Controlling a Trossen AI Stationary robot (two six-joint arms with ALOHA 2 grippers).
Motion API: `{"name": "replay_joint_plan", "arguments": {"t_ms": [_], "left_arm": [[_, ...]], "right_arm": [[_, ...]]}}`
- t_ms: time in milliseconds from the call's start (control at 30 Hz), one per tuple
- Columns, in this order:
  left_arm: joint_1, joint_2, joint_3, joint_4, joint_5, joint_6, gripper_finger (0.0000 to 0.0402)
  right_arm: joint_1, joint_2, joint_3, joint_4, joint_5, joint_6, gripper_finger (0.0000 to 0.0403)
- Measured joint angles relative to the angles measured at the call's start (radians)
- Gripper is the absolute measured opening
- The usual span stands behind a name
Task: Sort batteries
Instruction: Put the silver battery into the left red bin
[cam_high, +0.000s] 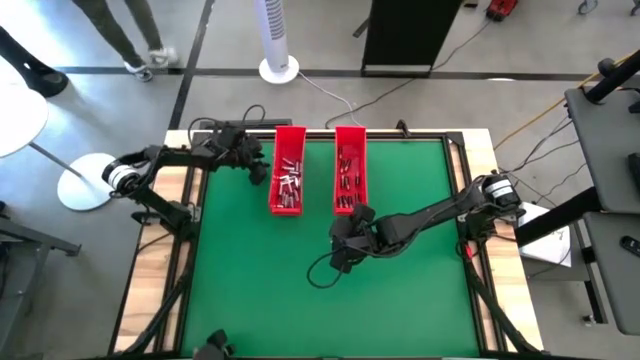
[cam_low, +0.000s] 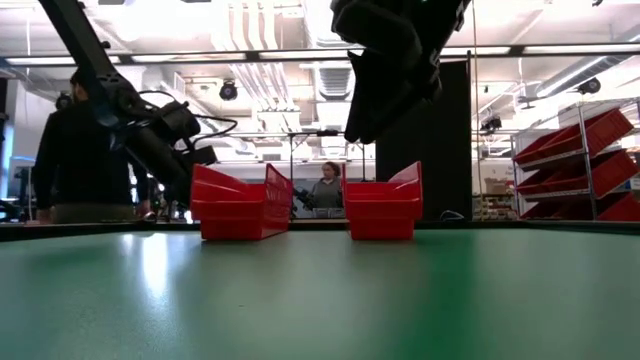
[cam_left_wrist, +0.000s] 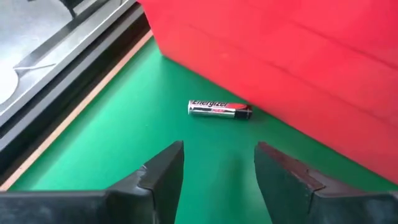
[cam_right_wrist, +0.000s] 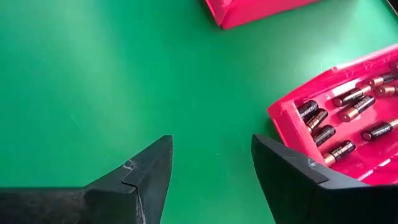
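Here the left claw (cam_left_wrist: 217, 168) gapes empty over a lone battery (cam_left_wrist: 220, 109) lying on the desk (cam_high: 400, 300) beside the left tray (cam_high: 288, 170). The right claw (cam_right_wrist: 211, 168), spread and empty, hovers near the right tray (cam_right_wrist: 292, 118) of batteries (cam_right_wrist: 336, 118).

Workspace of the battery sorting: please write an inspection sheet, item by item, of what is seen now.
Surface: green mat on a wood-edged table.
Job's things: left red tray holds silvery batteries; right red tray holds dark batteries; one loose battery lies on the mat beside the left tray.
Clutter: nothing seen.
Grippers: left end effector open, facing the loose battery; right end effector open, near the right tray's end.
Cables: cable looped from the right gripper, above the mat.
Surroundings: white fan, people, red shelves.
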Motion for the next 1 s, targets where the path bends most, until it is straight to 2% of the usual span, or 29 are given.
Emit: {"name": "replay_joint_plan", "arguments": {"t_ms": [200, 367, 500, 767, 1000], "left_arm": [[-0.002, 0.010, -0.006, 0.039, 0.000, -0.005, 0.0228], [-0.002, 0.061, 0.019, 0.083, 0.000, -0.001, 0.0280], [-0.007, 0.111, 0.030, 0.105, -0.013, 0.028, 0.0307], [-0.034, 0.113, 0.034, 0.140, -0.019, 0.047, 0.0316], [-0.074, 0.150, 0.056, 0.150, -0.087, 0.052, 0.0316]], "right_arm": [[-0.022, 0.000, -0.002, 0.003, 0.008, -0.001, 0.0226], [-0.043, 0.000, -0.002, 0.007, 0.008, 0.001, 0.0240], [-0.045, 0.000, -0.002, 0.010, 0.008, 0.003, 0.0250], [-0.052, 0.000, -0.002, 0.036, 0.008, 0.003, 0.0266], [-0.063, 0.000, -0.002, 0.052, 0.007, 0.003, 0.0272]]}}
